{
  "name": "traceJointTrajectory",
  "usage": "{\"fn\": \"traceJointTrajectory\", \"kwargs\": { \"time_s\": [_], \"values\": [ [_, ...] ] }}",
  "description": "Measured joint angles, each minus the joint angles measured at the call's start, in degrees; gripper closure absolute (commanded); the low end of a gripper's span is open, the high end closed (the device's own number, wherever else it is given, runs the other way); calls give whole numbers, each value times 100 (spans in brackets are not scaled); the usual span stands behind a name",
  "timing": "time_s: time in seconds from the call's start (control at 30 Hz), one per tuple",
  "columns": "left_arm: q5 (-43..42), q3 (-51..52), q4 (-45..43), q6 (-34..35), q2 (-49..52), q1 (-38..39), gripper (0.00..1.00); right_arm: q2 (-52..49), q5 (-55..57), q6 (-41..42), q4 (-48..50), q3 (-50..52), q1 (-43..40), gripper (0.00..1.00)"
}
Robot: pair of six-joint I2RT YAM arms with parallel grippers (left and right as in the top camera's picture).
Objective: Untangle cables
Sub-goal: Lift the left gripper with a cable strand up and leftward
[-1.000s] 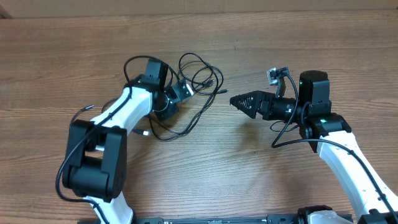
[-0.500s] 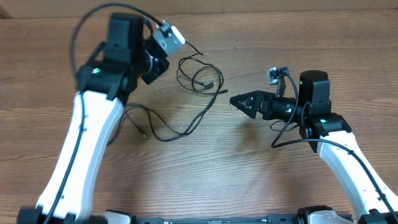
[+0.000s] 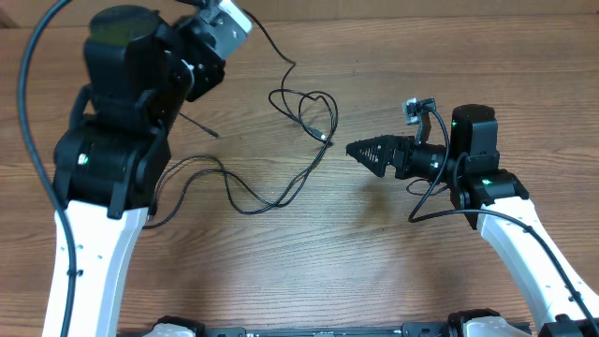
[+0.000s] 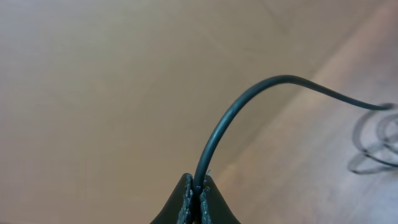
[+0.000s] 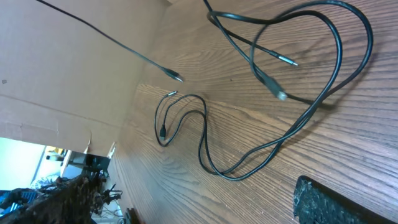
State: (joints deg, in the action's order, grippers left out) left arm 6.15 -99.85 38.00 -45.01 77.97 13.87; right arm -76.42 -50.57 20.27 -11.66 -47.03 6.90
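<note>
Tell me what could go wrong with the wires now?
The left gripper pinches the lifted cable only at its fingertips, so it might slip out on a pull. That cable runs down into the loops on the table, where cables cross; pulling up could tighten them into a knot. The right gripper is open beside them, holding nothing, so the whole bunch may just drag along.

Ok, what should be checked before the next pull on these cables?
1. Left gripper hold on the lifted cable: ok, shut on it.
2. Right gripper free to grab: ok, open and empty.
3. Loops untangled: not ok, they cross on the table.
4. Right gripper's path to the loops: ok, only bare table between.
5. Real knot among them: cannot tell.
</note>
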Motion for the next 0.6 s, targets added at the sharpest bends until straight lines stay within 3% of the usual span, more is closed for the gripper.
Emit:
{"fn": "traceJointTrajectory", "kwargs": {
  "time_s": [0.4, 0.6],
  "values": [
    [179, -17, -728, -190, -238, 0, 96, 0, -44, -310, 197, 0, 0, 0],
    [-203, -22, -376, -2, -238, 0, 96, -4, -894, -953, 1788, 13, 0, 0]
  ]
}}
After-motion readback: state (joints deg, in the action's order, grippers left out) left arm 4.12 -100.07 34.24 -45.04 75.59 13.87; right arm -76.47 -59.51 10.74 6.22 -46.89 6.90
